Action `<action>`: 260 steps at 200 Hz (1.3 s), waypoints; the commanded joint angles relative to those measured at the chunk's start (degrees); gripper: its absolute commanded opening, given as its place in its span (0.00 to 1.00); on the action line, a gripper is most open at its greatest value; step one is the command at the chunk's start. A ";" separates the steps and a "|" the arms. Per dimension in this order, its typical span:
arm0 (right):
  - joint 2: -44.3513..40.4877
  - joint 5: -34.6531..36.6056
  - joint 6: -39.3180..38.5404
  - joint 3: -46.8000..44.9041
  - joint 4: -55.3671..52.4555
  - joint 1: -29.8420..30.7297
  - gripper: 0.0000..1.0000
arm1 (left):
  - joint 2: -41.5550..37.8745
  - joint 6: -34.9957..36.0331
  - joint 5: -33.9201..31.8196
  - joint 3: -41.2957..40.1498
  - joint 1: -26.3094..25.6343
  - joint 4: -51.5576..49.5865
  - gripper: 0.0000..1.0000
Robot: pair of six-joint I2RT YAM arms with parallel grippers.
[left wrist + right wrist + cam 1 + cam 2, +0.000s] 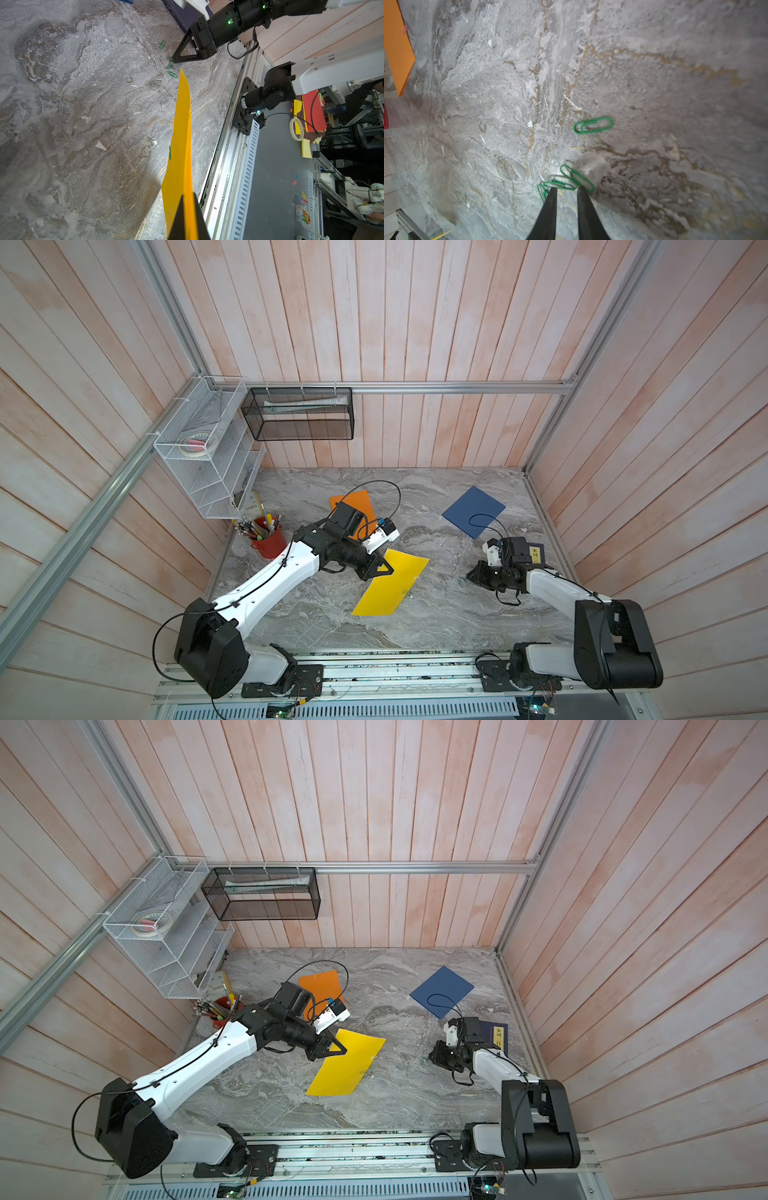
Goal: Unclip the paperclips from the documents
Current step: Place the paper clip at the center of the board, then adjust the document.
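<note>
My left gripper is shut on one edge of the yellow document, lifting that side off the table. A green paperclip sits on this sheet's edge. The orange document lies behind the left arm, with a pink paperclip on its edge. The dark blue document lies flat at the back right. My right gripper hangs open just over the table, with nothing between its fingers. Several loose green paperclips lie at its tips, and another paperclip lies further off.
A navy book with a gold label lies under the right wrist. A red cup of pens stands at the left wall below a white wire rack. A black mesh basket hangs on the back wall. A metal rail borders the front.
</note>
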 commanded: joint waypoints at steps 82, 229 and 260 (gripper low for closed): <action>-13.07 -13.22 -2.96 2.29 12.36 6.68 0.45 | -1.89 -1.81 2.87 0.60 2.49 7.40 0.00; -7.55 -42.36 1.17 3.85 48.26 14.83 0.69 | -1.91 1.08 11.86 8.26 4.80 5.91 0.00; -5.33 -46.27 3.73 5.27 52.43 14.97 0.66 | -1.39 1.28 12.98 8.53 4.83 5.40 0.00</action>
